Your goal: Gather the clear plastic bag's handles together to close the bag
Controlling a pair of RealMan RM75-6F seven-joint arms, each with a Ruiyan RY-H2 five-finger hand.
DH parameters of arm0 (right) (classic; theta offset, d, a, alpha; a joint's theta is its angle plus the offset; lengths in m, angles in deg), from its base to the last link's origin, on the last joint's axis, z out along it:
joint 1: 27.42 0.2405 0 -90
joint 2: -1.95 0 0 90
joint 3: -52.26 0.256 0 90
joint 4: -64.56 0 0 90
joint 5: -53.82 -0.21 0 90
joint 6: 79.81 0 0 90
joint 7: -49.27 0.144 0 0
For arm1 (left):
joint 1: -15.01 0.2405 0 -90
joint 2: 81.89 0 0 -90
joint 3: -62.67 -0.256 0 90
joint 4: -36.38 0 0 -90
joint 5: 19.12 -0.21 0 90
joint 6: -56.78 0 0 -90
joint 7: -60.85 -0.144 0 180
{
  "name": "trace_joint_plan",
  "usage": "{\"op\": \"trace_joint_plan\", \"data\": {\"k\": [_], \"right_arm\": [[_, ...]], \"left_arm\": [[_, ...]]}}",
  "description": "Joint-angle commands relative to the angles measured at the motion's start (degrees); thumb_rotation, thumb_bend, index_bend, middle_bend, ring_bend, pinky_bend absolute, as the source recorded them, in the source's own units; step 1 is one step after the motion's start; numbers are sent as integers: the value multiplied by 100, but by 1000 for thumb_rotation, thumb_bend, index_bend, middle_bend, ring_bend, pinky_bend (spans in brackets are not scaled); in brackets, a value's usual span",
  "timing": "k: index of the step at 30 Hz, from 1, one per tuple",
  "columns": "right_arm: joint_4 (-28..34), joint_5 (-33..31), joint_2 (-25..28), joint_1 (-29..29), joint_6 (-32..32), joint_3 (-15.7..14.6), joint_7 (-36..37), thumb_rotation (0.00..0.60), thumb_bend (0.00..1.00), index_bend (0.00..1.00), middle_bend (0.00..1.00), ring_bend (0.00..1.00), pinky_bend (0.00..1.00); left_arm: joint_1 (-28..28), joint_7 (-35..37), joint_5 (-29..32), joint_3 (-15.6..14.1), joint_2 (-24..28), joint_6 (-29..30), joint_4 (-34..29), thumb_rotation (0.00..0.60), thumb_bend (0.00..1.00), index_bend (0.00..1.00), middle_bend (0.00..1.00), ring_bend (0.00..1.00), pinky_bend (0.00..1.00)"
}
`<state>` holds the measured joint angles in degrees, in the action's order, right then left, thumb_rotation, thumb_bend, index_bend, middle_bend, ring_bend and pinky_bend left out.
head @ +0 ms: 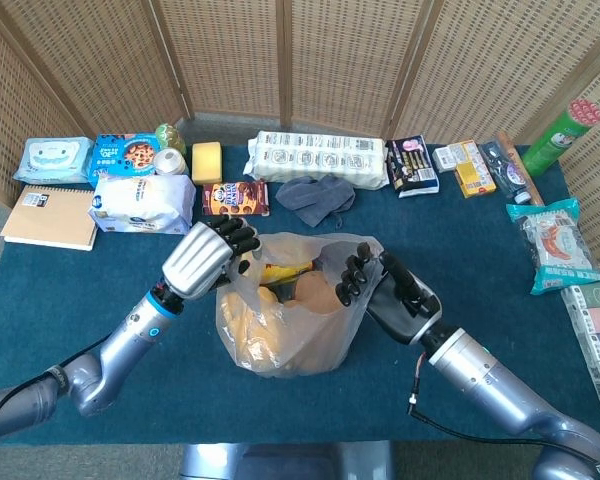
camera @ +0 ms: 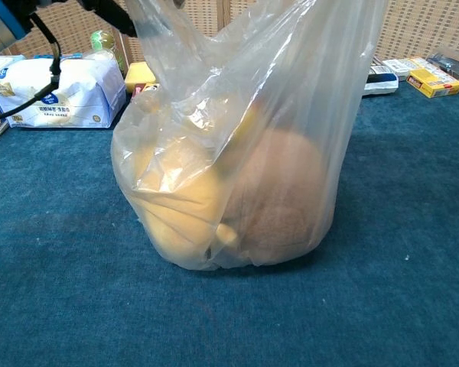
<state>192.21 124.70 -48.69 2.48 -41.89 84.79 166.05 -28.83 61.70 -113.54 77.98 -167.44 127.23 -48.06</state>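
The clear plastic bag (head: 285, 320) is being gripped at its rim by the left hand (head: 208, 258) and right hand (head: 380, 293), one on each side.

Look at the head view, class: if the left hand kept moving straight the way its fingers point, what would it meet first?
Probably the clear plastic bag: the left hand is at its left rim, fingers pointing across the opening toward the right hand. Depth is uncertain.

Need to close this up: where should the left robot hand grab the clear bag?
Take the bag's raised left rim, where the left robot hand already is, coming from the left. That loose film stands above the contents, opposite the right robot hand at the right rim.
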Motion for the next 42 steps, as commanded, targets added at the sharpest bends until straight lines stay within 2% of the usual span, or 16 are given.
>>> {"op": "trace_joint_plan", "data": {"k": [1, 13, 29, 35, 42], "right_arm": [[-20, 11, -4, -38, -20, 15, 6, 480, 195, 581, 654, 639, 582], [-184, 23, -143, -37, -190, 29, -171, 481, 194, 557, 618, 598, 534], [-221, 38, -261, 33, -158, -15, -966, 481, 190, 498, 516, 480, 380], [-271, 120, -295, 128, -226, -51, -1339, 481, 188, 464, 478, 437, 321], [-311, 368, -362, 214, -254, -130, -1658, 483, 175, 421, 414, 353, 227]], "left_arm": [[-84, 223, 79, 100, -151, 158, 54, 600, 305, 563, 528, 449, 449], [-33, 595, 52, 283, -35, 835, -77, 600, 305, 609, 567, 501, 471], [-143, 515, -9, 656, 72, 1457, -364, 600, 294, 614, 575, 509, 482], [-275, 321, 10, 746, 174, 1382, -528, 600, 283, 614, 567, 455, 482], [-440, 109, 66, 809, 206, 1249, -638, 600, 255, 602, 466, 350, 471]]}}
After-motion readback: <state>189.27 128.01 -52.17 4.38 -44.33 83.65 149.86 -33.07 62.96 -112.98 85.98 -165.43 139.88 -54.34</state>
